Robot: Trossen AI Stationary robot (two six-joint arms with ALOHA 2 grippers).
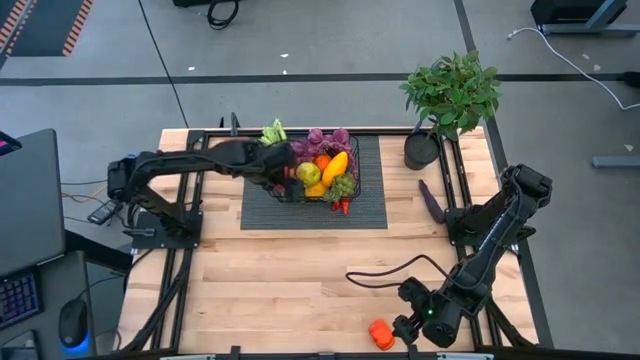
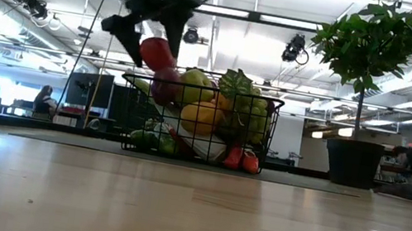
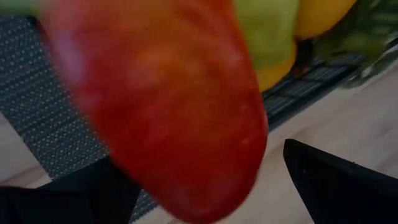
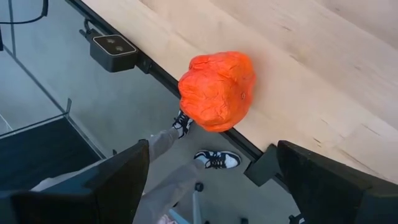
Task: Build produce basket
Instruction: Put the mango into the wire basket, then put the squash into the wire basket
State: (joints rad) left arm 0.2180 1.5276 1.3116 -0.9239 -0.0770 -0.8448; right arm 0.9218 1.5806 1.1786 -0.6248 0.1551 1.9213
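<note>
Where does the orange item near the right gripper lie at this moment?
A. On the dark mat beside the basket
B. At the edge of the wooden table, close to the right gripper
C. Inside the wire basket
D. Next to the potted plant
B. The orange item rests at the table's edge, just beside the right gripper, far from the basket; the right wrist view shows it close to the edge.

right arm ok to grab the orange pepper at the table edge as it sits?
Probably yes. The right gripper is open and hangs just off the pepper, which lies alone on bare wood at the table edge. Nothing lies between them; the nearby edge leaves little margin.
</note>
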